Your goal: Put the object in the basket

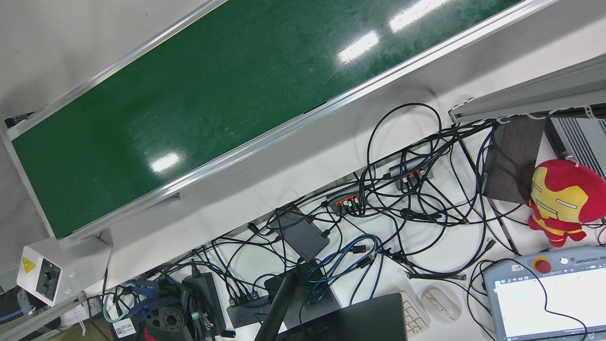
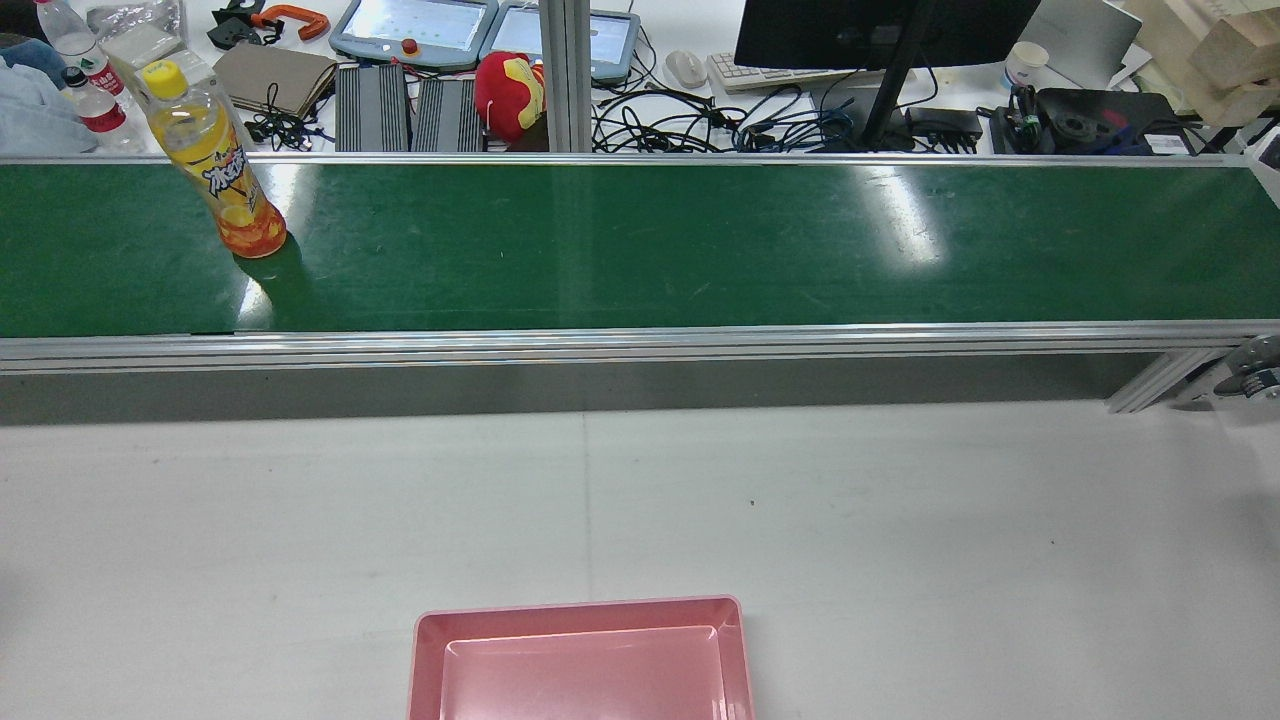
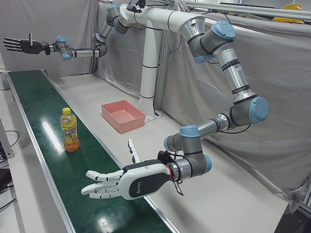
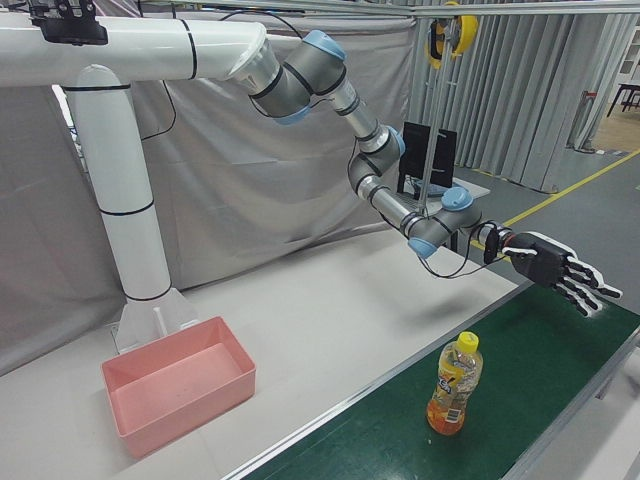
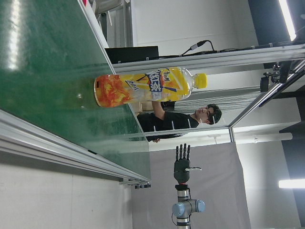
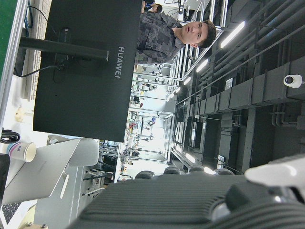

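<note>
I have not begun the grasp: both of my hands are empty with the fingers spread apart. My left hand hangs palm-sideways low over the green conveyor belt, and the bottle stands on that belt off to its palm side, apart from the hand with bare belt between. My right hand is stretched out flat far down the belt, well beyond the bottle, holding nothing.

The bottle stands upright on its base, long axis vertical, yellow cap pointing straight up; in my left hand's camera it lies sideways only because that picture is turned. The orange drink and label face my palm side.

As I judge it, the step in hand is the approach. Next I need to carry my left hand sideways along the belt until the bottle's body sits between thumb and fingers, keeping the palm vertical to match its upright axis, then close around the middle, below the shoulder. It is tall and narrow, so a nudge from a fingertip could topple it.

The pink basket waits empty on the white tabletop, behind and to the side of my left hand, near the pedestal.
</note>
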